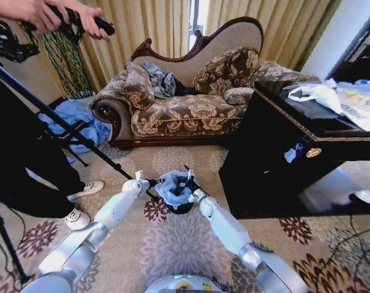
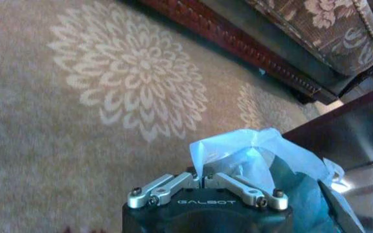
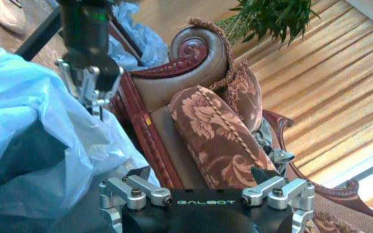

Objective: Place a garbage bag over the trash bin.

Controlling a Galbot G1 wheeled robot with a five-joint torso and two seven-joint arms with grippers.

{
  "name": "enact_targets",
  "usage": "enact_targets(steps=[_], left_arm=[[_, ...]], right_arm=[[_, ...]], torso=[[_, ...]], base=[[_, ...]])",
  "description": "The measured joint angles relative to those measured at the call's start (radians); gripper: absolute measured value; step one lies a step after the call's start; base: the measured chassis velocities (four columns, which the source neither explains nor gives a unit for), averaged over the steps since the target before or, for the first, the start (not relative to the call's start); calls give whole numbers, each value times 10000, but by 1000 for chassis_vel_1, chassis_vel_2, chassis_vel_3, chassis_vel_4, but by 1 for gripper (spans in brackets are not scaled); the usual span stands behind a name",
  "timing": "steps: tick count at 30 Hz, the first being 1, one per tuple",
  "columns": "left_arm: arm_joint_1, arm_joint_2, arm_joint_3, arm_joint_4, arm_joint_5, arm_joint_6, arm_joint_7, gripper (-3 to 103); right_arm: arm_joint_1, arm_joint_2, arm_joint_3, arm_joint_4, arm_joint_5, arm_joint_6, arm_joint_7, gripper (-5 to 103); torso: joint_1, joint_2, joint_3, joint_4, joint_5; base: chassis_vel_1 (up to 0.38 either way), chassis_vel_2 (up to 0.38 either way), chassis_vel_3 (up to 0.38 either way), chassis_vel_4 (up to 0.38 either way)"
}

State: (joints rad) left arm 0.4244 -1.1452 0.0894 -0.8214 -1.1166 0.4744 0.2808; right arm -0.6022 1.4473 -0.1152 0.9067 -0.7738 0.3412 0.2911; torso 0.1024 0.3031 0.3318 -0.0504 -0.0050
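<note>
My left gripper (image 2: 203, 180) has its fingers drawn tight together, tips meeting at the edge of the garbage bag (image 2: 264, 160); whether any film is caught between them I cannot tell. My right gripper (image 1: 188, 180) sits at the opposite side of the bag's mouth, its fingers spread wide in its own wrist camera, with the bag (image 3: 37, 131) billowing just beside them.

The head camera shows what neither wrist does: the trash bin (image 1: 182, 207), a dark sliver under the crumpled bag (image 1: 171, 186), standing on the patterned carpet (image 1: 173, 244) between my two forearms. The right wrist camera looks across the bag to my left gripper (image 3: 94, 104) hanging closed above the plastic, with the sofa (image 3: 206, 126) close behind. The left wrist camera gives bare carpet (image 2: 76, 121) and the sofa's wooden base rail (image 2: 238, 48).

Open floor lies ahead toward the sofa (image 1: 185, 104). To my right a black cabinet (image 1: 276, 159) stands near the bin; to my left a tripod leg (image 1: 63, 125) slants down almost to my left gripper (image 1: 143, 181).
</note>
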Motion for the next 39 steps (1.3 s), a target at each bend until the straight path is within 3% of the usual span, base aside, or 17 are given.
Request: enact_targets(steps=[7, 16, 39], left_arm=[[-798, -526, 66, 1382, 1079, -472, 691, 0], [-949, -920, 72, 2343, 1996, -1058, 1114, 0], [-137, -1043, 218, 2065, 2407, -1491, 1234, 0]], right_arm=[[-99, 63, 113, 27, -182, 76, 70, 100], [-236, 18, 150, 83, -263, 224, 102, 100], [-164, 148, 346, -211, -377, 413, 44, 100]], torso=[[0, 0, 0, -1, 2], [0, 0, 0, 0, 2], [0, 1, 0, 1, 3]], base=[[0, 0, 0, 0], [0, 0, 0, 0], [0, 0, 0, 0]])
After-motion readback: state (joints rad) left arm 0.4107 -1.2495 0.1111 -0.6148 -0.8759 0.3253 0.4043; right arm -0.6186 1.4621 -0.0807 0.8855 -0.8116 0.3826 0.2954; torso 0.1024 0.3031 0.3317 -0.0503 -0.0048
